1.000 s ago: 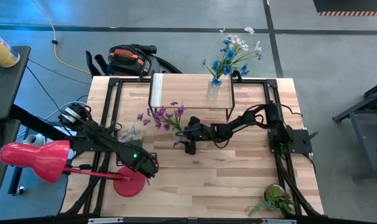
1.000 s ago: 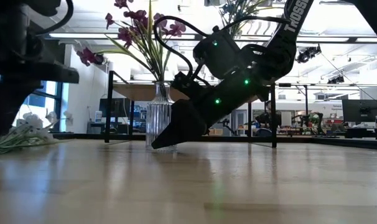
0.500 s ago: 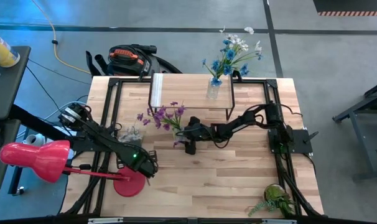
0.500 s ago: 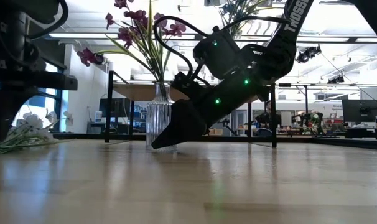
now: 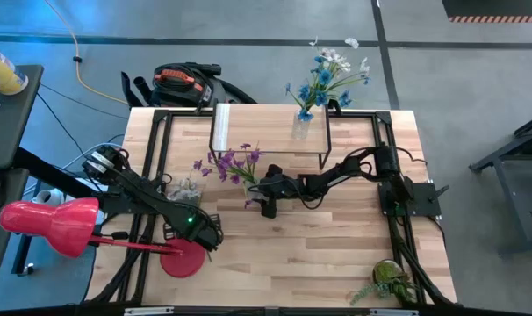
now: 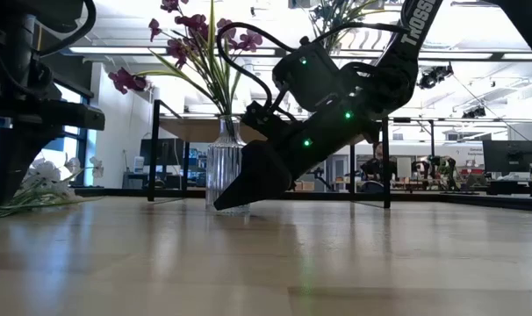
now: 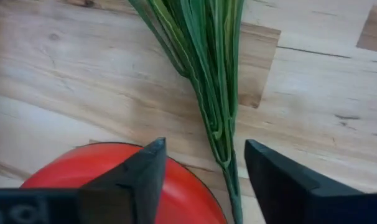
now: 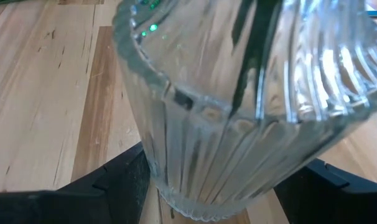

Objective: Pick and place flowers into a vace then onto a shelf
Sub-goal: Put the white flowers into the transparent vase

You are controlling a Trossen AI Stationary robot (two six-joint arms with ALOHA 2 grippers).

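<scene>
Purple flowers (image 5: 235, 164) stand in a ribbed glass vase (image 6: 224, 167) upright on the table in front of the shelf (image 5: 248, 132). My right gripper (image 5: 262, 202) is shut on this vase low down. Blue and white flowers (image 5: 326, 75) stand in a second vase (image 5: 299, 127) on the shelf. Pale white flowers (image 5: 187, 189) lie flat on the table at the left, their green stems (image 7: 207, 74) running between the fingers of my open left gripper (image 7: 204, 168). That gripper points straight down over them without touching. My right gripper pinches the vase's lower body (image 8: 176, 180) between its two fingers, one on each side of the glass. The fingers come slanting down from the table's right side. The vase stands upright with its base (image 6: 226, 207) on the table.
A red lamp's round base (image 5: 183, 262) sits right beside my left gripper near the front left, partly under one finger (image 7: 145, 180). A bushy potted plant (image 5: 389, 281) stands at the front right corner. Black frame rails (image 5: 156, 149) run along both table sides.
My left gripper has rolled a little about its own downward line above the white flowers' stems, and its fingers have spread apart. The vase and my right gripper have kept still.
</scene>
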